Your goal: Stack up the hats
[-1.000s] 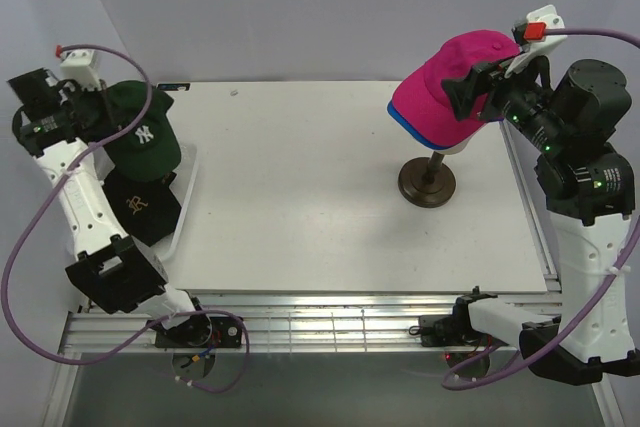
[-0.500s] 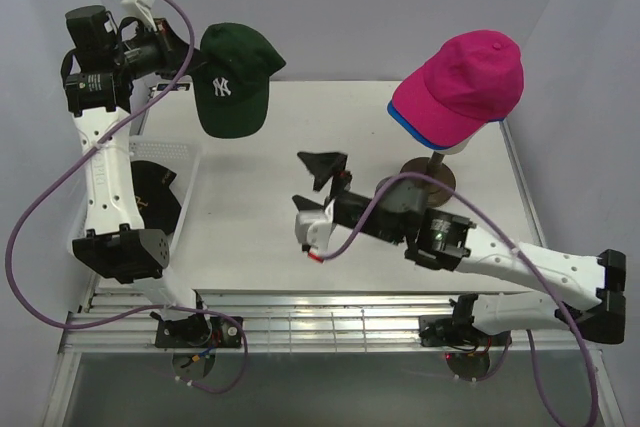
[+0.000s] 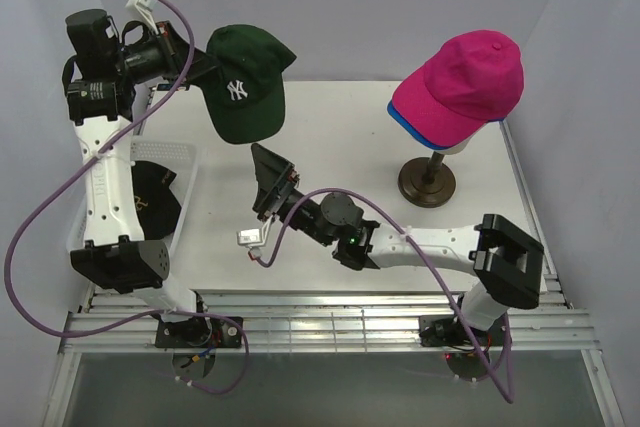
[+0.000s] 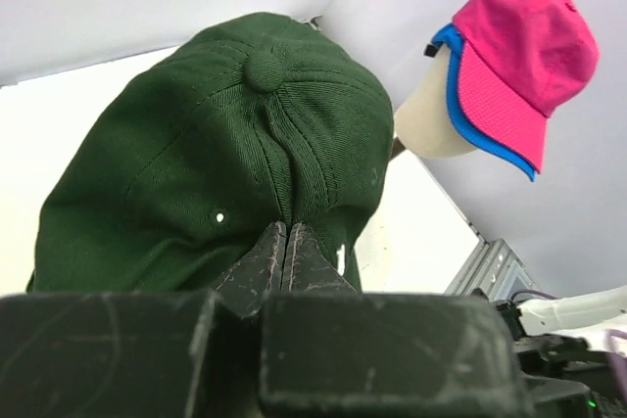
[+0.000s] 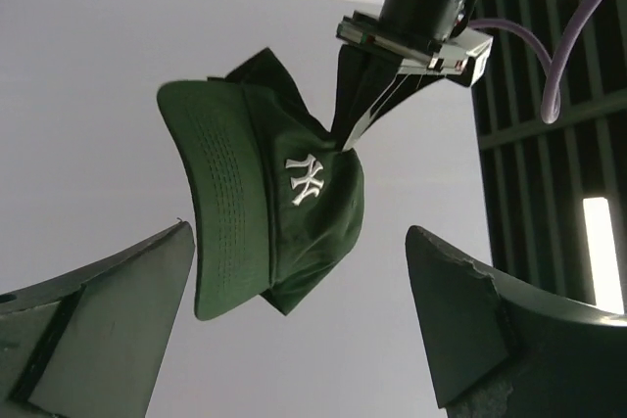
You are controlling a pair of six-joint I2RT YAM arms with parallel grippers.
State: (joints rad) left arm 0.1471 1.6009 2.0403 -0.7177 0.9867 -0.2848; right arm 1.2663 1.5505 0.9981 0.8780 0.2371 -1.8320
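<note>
Left hand (image 4: pixel 286 242) is clenched on the dark green fabric NY cap (image 3: pixel 245 87); right hand (image 3: pixel 268 179) below it stands released.

A white stitched "NY" monogram (image 3: pixel 237 91) is showing on the front of the green cap (image 3: pixel 250 112), in the upper left of the overhead view. The same monogram is appearing near the middle of the right wrist view, tilted on the cap's front panel. A small gold emblem (image 3: pixel 141 204) is showing on the black cap (image 3: pixel 160 197) at the left of the overhead view, too small to read.
</note>
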